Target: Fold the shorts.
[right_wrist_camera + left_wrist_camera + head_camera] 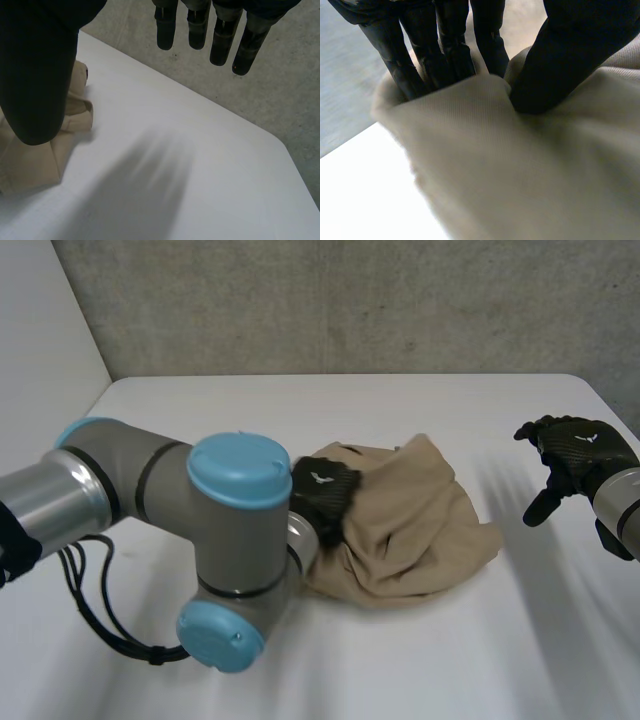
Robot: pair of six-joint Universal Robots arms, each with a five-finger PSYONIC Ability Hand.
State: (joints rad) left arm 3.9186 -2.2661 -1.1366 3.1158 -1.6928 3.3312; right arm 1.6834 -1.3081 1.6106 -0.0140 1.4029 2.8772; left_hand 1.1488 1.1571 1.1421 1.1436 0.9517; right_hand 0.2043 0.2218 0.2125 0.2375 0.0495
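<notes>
The tan shorts (pixel 410 520) lie bunched near the middle of the white table (pixel 250 410), the left hand (pixel 322 495) pinching a fold at their left edge between fingers (pixel 445 50) and thumb, while the right hand (pixel 575 455) hovers well apart, fingers straight and spread

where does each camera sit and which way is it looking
Head view: between and behind the arms, looking down at the table; shows the left arm, left hand on the shorts and the open right hand.
Left wrist view: on the left wrist, looking along the palm; its fingers and thumb pinch a fold of shorts.
Right wrist view: on the right wrist, looking along the palm at the table; its straight fingers hold nothing.
Shared: all three show the shorts.
</notes>
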